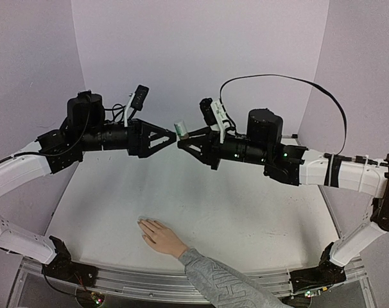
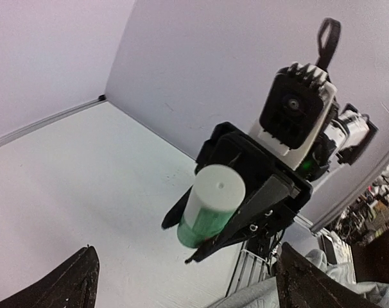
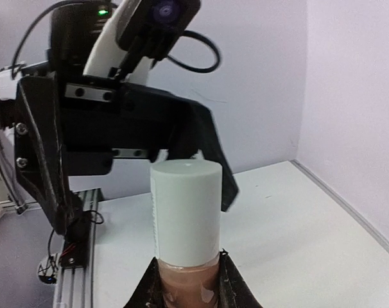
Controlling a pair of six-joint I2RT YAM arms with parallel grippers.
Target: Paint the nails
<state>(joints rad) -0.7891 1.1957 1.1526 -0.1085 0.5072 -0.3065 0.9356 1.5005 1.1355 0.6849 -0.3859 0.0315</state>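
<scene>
A small bottle (image 1: 180,129) with a white cap is held in mid-air above the table's far middle. My right gripper (image 1: 181,141) is shut on its glass body, cap pointing up. In the right wrist view the bottle (image 3: 185,221) stands between my fingers (image 3: 233,289). My left gripper (image 1: 171,136) is open and faces the cap, just short of it. In the left wrist view the bottle (image 2: 210,205) sits ahead of my wide-apart fingers (image 2: 79,282). A light-skinned hand (image 1: 159,236) lies palm down near the front. Its nails (image 1: 142,222) are tiny and pale.
The hand's forearm in a grey patterned sleeve (image 1: 223,282) crosses the table's front edge at the lower middle. Lilac walls close the table at the back and both sides. A metal rail (image 1: 149,282) runs along the near edge.
</scene>
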